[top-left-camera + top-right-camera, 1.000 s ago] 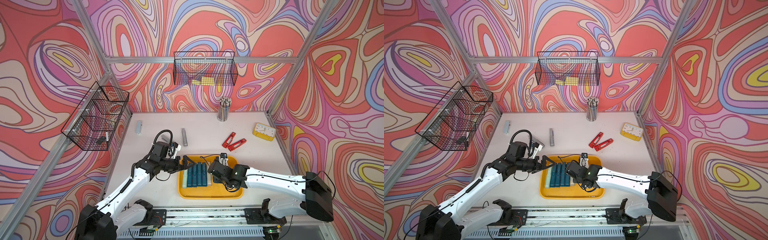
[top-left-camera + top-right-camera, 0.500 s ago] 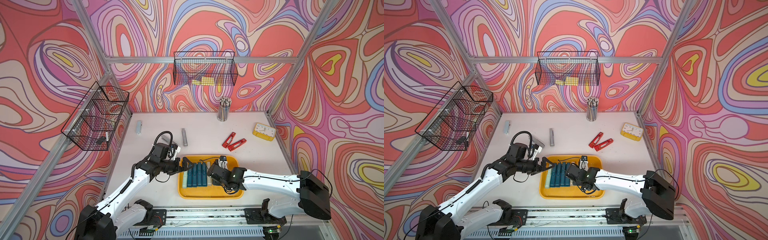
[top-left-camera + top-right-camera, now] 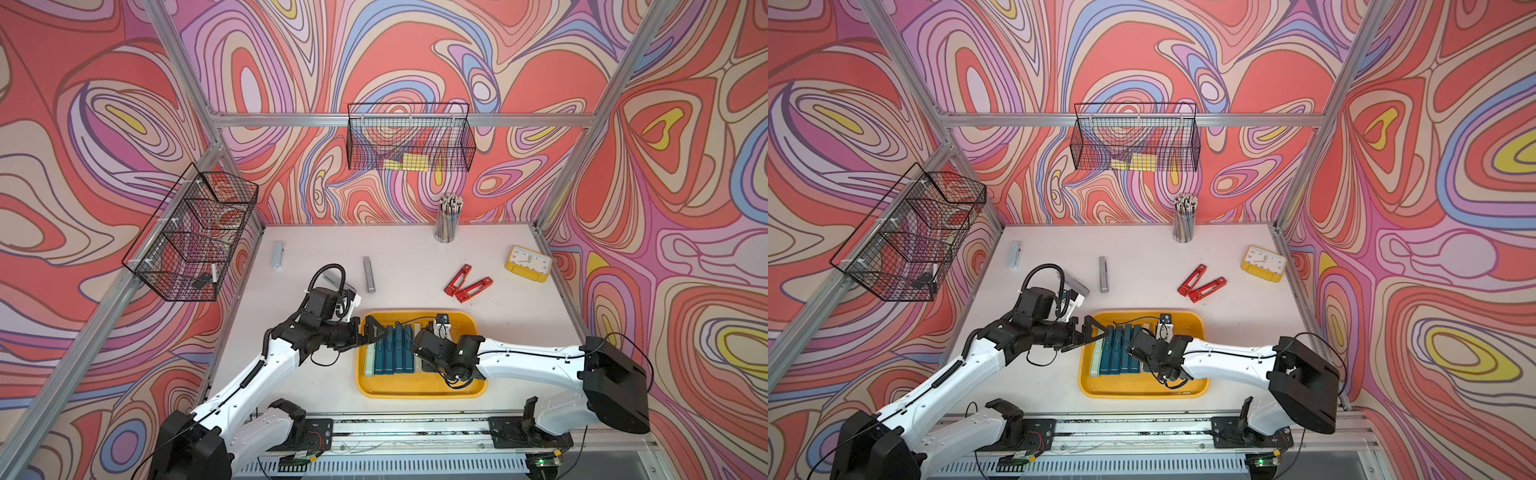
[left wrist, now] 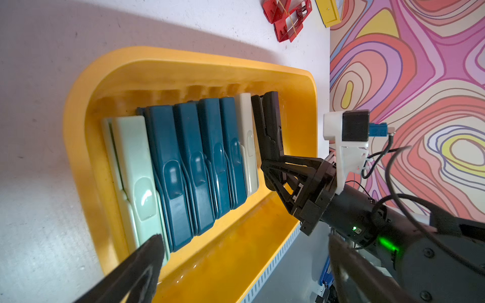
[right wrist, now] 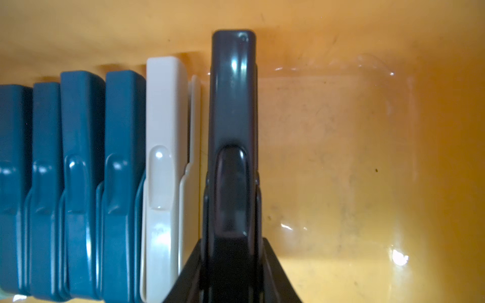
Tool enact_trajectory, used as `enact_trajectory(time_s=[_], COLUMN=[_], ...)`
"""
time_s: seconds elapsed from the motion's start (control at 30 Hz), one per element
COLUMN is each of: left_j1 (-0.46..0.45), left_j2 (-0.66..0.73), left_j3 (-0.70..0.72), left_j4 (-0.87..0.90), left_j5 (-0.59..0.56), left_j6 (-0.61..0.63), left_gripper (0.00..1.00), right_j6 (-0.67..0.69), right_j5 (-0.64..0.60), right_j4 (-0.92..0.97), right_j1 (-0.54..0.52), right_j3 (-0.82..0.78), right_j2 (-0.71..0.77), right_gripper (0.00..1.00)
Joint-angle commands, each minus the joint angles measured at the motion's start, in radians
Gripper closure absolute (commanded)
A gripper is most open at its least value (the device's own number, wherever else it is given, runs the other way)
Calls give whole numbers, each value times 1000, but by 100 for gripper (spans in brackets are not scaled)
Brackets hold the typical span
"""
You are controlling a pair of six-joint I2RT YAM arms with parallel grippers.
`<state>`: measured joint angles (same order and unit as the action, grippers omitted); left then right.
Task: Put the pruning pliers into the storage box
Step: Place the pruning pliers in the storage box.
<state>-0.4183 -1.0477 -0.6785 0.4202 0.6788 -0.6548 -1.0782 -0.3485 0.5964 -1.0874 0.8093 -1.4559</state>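
While the left gripper (image 3: 373, 330) hangs over the left end of the storage box (image 3: 415, 392) with its jaws spread wide and nothing between them, the right gripper (image 4: 273, 170) is clamped on the black pliers (image 5: 232, 105) near their handle end. These black pliers stand on edge inside the box, parallel to the row already there and just beside its last piece, with a thin gap between. Whether they rest on the box floor cannot be told.

The row holds the pale green pliers (image 4: 133, 162) at the left end, then four teal pliers (image 4: 189, 157) and the beige pliers (image 4: 246, 131), packed side by side with their tips toward the far wall of the box. To the right of the black pliers the box floor is bare.

The box sits at the near edge of the bench (image 3: 415, 249), between the two arms. Out on the bench lie two red pliers (image 3: 467, 282), touching in a V beyond the box's right half, the grey pliers (image 3: 369, 274) beyond its left end, and the pale grey pliers (image 3: 277, 255) near the far left corner. A yellow clock (image 3: 528, 264) lies by the right edge and a pencil cup (image 3: 446, 222) stands at the back wall.
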Motion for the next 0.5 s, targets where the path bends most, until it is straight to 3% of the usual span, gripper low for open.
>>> enact_trajectory(time_s=[0.0, 0.47], left_j1=[-4, -3], left_j2=[16, 7], left_j3=[9, 20], left_j4=[13, 5], left_j5=[-7, -8], left_j6=[13, 14], left_gripper=[1, 1], right_j6=[-3, 6], right_j5=[-21, -21], right_j4=[-25, -62], right_j1=[-6, -5], right_j3=[-19, -25], right_j2=[-17, -60], right_gripper=[79, 78])
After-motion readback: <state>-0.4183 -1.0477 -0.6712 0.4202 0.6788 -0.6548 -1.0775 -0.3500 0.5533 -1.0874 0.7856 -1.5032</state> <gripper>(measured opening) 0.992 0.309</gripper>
